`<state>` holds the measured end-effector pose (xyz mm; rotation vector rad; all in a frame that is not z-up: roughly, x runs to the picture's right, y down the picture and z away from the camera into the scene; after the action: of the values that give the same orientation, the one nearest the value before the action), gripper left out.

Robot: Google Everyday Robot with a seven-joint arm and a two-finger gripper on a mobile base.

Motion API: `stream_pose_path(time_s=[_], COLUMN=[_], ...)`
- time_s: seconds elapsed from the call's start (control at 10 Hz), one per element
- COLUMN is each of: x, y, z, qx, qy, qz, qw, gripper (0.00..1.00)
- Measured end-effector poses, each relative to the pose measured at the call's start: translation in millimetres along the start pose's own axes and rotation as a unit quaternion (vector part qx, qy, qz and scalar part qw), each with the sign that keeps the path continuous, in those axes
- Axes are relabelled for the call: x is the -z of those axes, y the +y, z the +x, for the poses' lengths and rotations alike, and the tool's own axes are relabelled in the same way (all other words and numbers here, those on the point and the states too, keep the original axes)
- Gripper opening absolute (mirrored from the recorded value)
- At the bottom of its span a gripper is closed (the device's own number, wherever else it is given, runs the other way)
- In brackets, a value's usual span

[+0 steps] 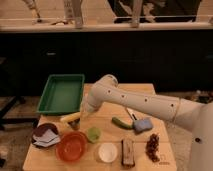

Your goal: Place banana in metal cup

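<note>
A white robot arm reaches down across a wooden bench point(150, 90). Its tool point(81, 116) sits just right of the green tray's point(50, 92) near right corner, pressed together on one end of the banana point(70, 118). The banana juts left, level, well above the bench. The metal cup point(75, 124) appears as a small dark shape directly below the banana, barely discernible. To do this step well, the banana probably needs tipping end-down and centring over the cup's mouth before release. The green tray looks empty. Below the cup, the orange bowl point(71, 146) holds nothing visible; nor does the white bowl point(107, 152) or light green cup point(93, 134).
</note>
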<state>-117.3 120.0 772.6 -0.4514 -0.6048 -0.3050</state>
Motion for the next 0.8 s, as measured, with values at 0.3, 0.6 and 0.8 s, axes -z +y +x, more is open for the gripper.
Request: stream_pose_path(time_s=[0.3,0.6,0.8], x=[-0.7,-0.3,-1.0], y=[-0.2,0.2,0.8], z=[-1.4,-0.6,0.3], qx=[0.001,0.000,-0.001], qy=[-0.001,0.000,0.000], qz=[-0.001,0.000,-0.001], qw=[1.0000,1.0000,1.0000], gripper=[0.00,0.00,0.00])
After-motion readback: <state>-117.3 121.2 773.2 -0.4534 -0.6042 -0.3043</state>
